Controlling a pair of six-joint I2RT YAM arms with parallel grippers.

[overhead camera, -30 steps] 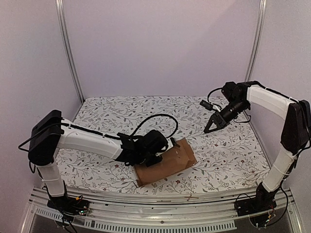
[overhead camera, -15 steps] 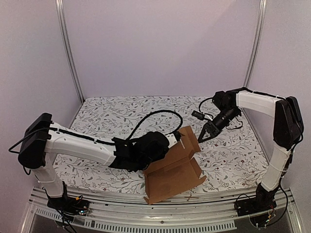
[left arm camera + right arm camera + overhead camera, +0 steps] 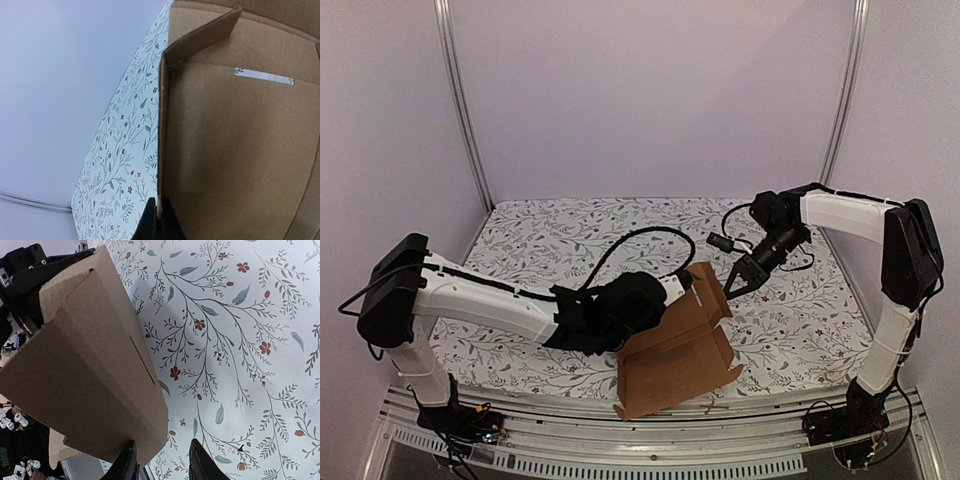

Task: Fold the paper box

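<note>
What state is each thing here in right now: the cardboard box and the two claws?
box, half open, tilted up off the table, one flap raised.
left gripper, shut on the edge of a box wall.
right gripper, open, beside the raised flap, holding nothing.

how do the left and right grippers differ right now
The left gripper is shut on an edge of the paper box, holding it tilted up. The right gripper stands open and clamps nothing. The left reaches the box from its left side, while the right hovers by its far right corner. Both point toward the box.
</note>
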